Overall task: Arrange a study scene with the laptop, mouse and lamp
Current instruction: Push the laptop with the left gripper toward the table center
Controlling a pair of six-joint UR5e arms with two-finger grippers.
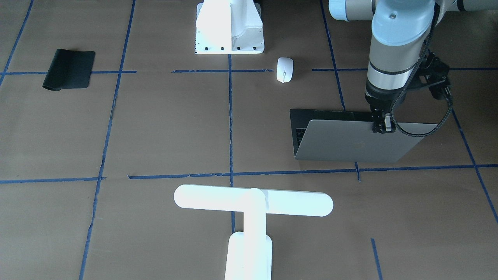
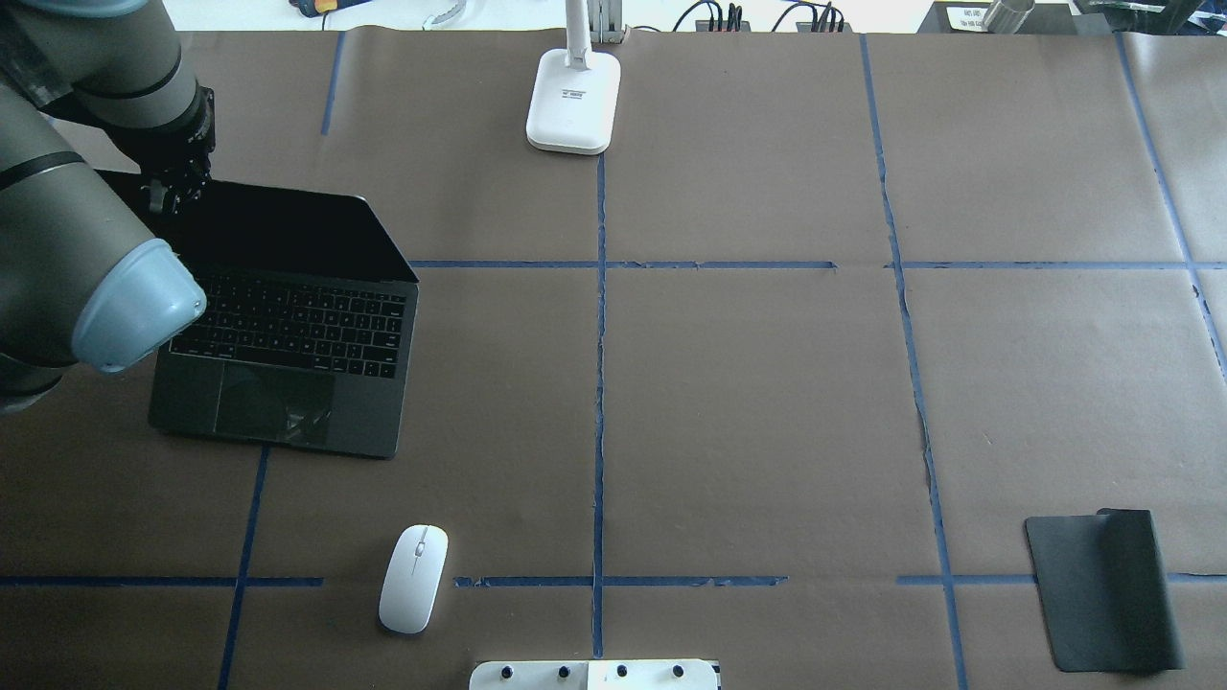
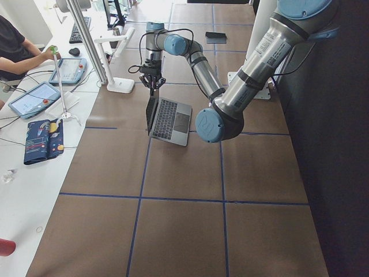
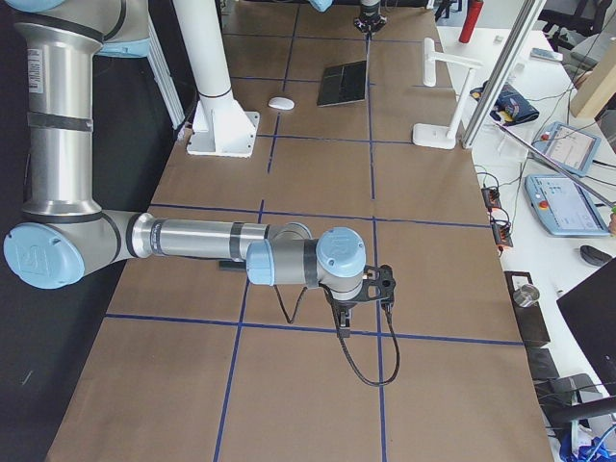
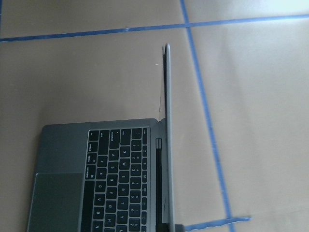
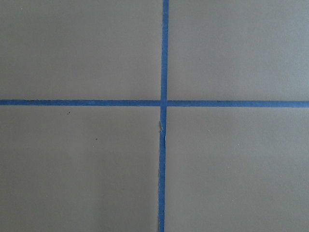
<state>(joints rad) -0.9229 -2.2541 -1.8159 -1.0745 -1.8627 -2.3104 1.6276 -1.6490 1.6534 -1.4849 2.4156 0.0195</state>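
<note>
While laptop is stood open at table's 9 o'clock in overhead view, top edge of steeply raised lid is clamped by left gripper. Mouse is found at 7 o'clock, apart from laptop. Lamp is sited at 12 o'clock. Mouse pad is noted at 4 o'clock. Right gripper is seen poised above tape cross; finger state cannot be told.

Matt grey metal laptop, glossy white plastic mouse, smooth white lamp, matt brown paper tabletop
</note>
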